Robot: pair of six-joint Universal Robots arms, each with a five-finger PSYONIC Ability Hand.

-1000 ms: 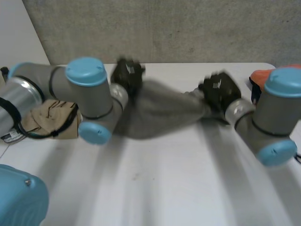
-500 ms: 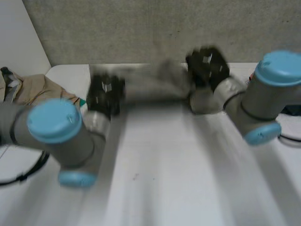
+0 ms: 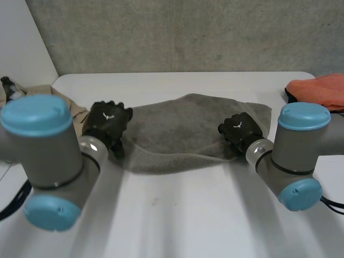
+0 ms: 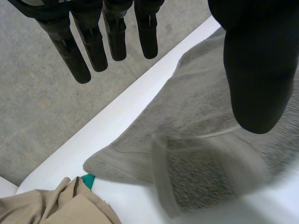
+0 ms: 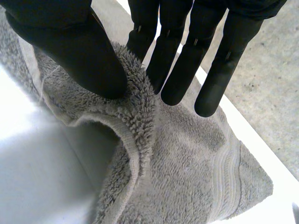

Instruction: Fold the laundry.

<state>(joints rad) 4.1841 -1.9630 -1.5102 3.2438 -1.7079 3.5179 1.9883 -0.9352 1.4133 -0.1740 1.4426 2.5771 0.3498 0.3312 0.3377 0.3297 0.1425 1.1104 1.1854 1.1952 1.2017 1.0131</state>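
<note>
- Grey towel (image 3: 183, 126) is laid out on the white table (image 3: 177, 215), between the two hands.
- Left hand (image 3: 107, 122) is held at the towel's left end, its fingers straight and spread, with nothing gripped.
- A raised ridge near the towel's right edge is pinched between the thumb and fingers of the right hand (image 3: 241, 130).

Readable text: none.
Left robot hand (image 3: 107, 122): small white mark, illegible.
Right robot hand (image 3: 241, 129): small white mark, illegible.

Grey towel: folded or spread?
Spread: the grey towel lies flat across the table; right robot hand pinches one raised edge.
</note>
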